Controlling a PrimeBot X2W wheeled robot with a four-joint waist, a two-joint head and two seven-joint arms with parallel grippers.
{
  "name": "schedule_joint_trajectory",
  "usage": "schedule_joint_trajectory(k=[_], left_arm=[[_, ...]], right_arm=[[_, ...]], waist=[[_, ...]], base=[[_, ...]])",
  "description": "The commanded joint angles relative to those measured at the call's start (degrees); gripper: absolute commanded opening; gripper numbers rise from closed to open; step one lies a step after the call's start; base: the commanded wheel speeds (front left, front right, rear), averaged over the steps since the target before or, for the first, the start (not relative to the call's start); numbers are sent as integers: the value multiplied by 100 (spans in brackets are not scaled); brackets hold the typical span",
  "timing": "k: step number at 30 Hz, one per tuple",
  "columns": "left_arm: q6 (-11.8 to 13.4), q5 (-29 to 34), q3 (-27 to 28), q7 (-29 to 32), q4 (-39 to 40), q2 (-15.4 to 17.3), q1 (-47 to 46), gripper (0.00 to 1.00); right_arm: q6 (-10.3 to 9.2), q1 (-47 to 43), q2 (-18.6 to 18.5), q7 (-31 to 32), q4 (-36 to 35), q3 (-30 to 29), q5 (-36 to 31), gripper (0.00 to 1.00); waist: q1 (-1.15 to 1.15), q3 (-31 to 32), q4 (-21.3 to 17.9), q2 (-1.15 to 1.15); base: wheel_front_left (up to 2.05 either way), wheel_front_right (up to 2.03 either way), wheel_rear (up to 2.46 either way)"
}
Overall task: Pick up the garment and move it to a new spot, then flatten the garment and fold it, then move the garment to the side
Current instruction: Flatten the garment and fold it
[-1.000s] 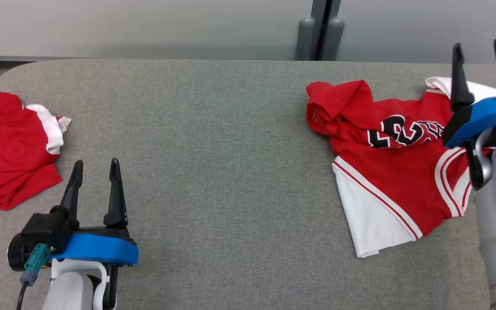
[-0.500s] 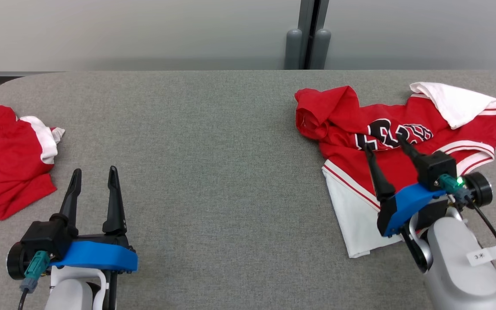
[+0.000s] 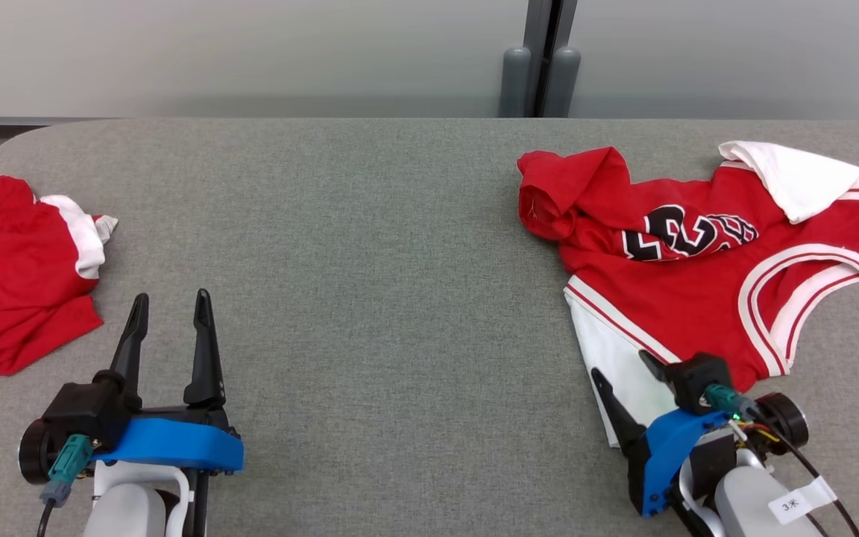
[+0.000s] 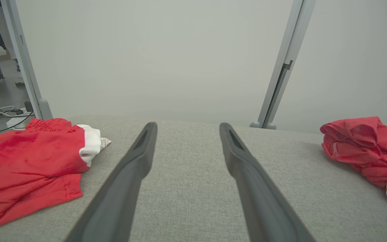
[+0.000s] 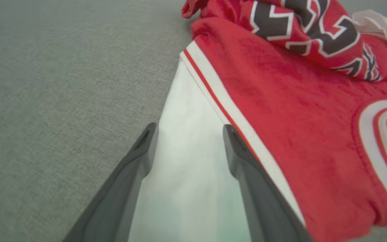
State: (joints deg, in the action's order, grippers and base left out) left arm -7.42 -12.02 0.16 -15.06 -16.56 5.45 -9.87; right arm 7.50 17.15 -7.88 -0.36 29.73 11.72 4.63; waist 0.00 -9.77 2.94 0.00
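Head view: coarse grey woven table [image 3: 400,261], soft red jersey [image 3: 698,298] with white trim and curved armhole stripes, red shorts [image 3: 12,298] far left. Tilted low over the jersey's white near corner, right gripper [image 3: 618,363], fingers spread, empty; left gripper [image 3: 171,302] level, spread, empty. Jersey rumpled at right, black lettering creased, one end bunched.

From head, down over whole table [image 3: 400,224]. Low past left claw [image 4: 187,125], toward wall [image 4: 163,50]. Close beyond right claw [image 5: 189,126], onto jersey [image 5: 297,134] shared with head view.
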Motion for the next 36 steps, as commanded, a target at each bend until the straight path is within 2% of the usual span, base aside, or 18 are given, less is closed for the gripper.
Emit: schedule_joint_trajectory(k=[1,10,11,12,13,20,26,31,36], left_arm=[[-11,-4,0,-18,-6,30,-97,100],[-11,-25,-21,-18,-38,25,-123,100],[-11,-26,-19,-18,-42,26,-114,100],[-11,-27,-17,-18,-47,28,-99,100],[-11,-28,-15,-18,-50,30,-79,100],[-11,21,-15,-18,-50,-5,11,100],[-11,59,29,-18,-32,-49,136,100],[-11,89,32,-18,-28,-75,171,100],[-11,85,56,-18,-26,-52,222,100]], right_arm=[[-1,-124,-11,65,-3,37,-63,100],[-1,-266,-67,382,514,186,-136,100],[-2,-266,-73,390,597,203,-95,97],[-2,-263,-92,403,689,236,-64,45],[-2,-250,-112,386,766,274,-26,0],[-9,-113,-380,1,1003,103,301,0],[-2,-170,-747,-268,732,-342,586,0],[-1,-500,-1164,-130,445,-650,931,0],[-1,-868,-1497,158,171,-621,1489,0]], waist=[[0,-8,9,0],[0,-38,31,0],[0,-31,24,0],[0,-21,14,0],[0,-7,-1,0],[0,105,-134,0],[0,240,-254,0],[0,323,-315,0],[0,374,-355,0]], base=[[0,0,0],[0,0,0],[0,0,0],[0,0,0],[0,0,0],[0,0,0],[0,0,0],[0,0,0],[0,0,0]])
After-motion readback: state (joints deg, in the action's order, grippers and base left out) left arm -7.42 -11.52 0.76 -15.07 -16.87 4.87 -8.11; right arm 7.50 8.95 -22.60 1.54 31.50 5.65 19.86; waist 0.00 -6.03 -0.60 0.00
